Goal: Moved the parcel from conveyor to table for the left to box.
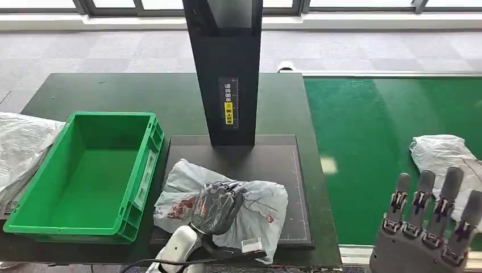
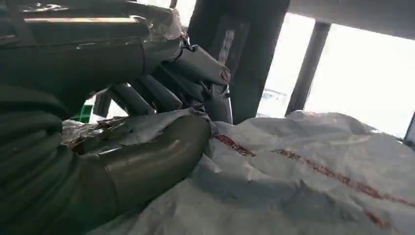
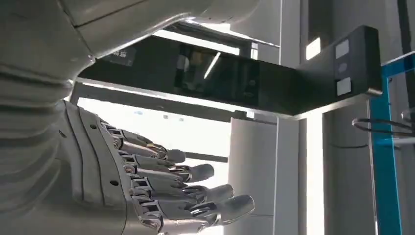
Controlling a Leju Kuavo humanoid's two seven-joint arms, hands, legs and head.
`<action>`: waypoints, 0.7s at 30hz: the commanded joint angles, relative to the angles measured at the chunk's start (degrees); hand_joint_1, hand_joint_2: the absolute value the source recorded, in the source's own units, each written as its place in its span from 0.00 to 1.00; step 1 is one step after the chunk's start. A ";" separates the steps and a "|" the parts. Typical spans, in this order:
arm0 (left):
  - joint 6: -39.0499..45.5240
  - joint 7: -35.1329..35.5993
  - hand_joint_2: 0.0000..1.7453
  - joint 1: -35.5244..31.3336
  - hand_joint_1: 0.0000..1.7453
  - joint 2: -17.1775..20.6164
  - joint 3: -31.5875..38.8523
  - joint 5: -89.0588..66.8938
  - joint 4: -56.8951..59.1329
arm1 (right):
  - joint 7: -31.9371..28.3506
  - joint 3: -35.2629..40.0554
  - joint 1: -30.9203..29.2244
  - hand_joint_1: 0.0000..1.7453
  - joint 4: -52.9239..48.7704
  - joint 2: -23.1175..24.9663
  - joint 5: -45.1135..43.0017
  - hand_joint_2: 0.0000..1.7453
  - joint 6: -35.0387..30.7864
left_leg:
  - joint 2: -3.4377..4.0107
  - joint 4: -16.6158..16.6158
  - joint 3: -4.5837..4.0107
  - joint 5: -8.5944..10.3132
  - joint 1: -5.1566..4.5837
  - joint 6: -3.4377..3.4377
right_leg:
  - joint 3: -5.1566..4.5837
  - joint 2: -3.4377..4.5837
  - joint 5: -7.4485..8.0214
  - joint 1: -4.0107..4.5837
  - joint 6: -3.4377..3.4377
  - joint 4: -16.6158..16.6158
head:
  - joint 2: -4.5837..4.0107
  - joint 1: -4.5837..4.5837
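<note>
Parcel (image 1: 250, 207) on the table is gripped by the left hand (image 1: 219, 206) beside an empty green crate (image 1: 91, 170); right hand (image 1: 432, 227) spread.

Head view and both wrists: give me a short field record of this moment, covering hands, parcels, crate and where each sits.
left hand: gripping the grey parcel on the black mat
right hand: empty, fingers spread, raised over the green conveyor
second parcel: white, lying on the conveyor
green crate: empty, on the table beside the mat
black post: upright behind the mat
</note>
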 commanded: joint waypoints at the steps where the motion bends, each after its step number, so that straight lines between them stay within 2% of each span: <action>1: 1.64 -6.18 1.00 8.48 1.00 0.88 4.49 5.61 -15.98 | 0.15 -5.04 -0.28 0.00 1.41 1.76 -1.59 1.00 2.59 | 0.26 -0.07 0.10 -0.05 0.03 -0.01 | 0.03 0.23 0.04 0.04 -0.05 -0.10 | 0.00 0.00; 3: 3.23 -7.76 1.00 8.90 1.00 0.61 5.17 6.61 -16.38 | 0.15 -5.68 -0.09 0.00 1.54 2.16 -1.96 1.00 3.42 | 0.23 -0.10 0.09 -0.02 0.02 -0.01 | 0.02 0.21 0.05 0.03 -0.06 -0.11 | 0.00 0.00; 5: 6.30 -12.77 1.00 10.12 1.00 2.55 5.07 16.61 -19.85 | 0.15 -6.36 0.34 0.00 1.91 3.06 -2.11 1.00 4.31 | 0.27 -0.17 0.14 -0.01 0.03 -0.01 | 0.07 0.24 0.07 0.04 -0.07 -0.18 | 0.00 0.00; 7: 6.94 -14.67 1.00 11.10 1.00 3.53 7.55 20.78 -25.34 | 0.15 -7.14 0.80 0.00 1.99 3.93 -2.57 1.00 4.65 | 0.22 -0.08 0.09 -0.03 0.01 -0.01 | 0.03 0.20 0.02 0.02 -0.05 -0.07 | -0.02 0.00; 21: 6.58 -14.87 1.00 10.91 1.00 3.63 8.25 21.45 -26.56 | 0.15 -7.63 0.99 0.00 1.90 4.21 -2.94 1.00 4.88 | 0.10 -0.15 0.08 0.03 0.04 -0.02 | 0.02 0.06 0.05 0.05 -0.09 -0.16 | 0.00 0.00</action>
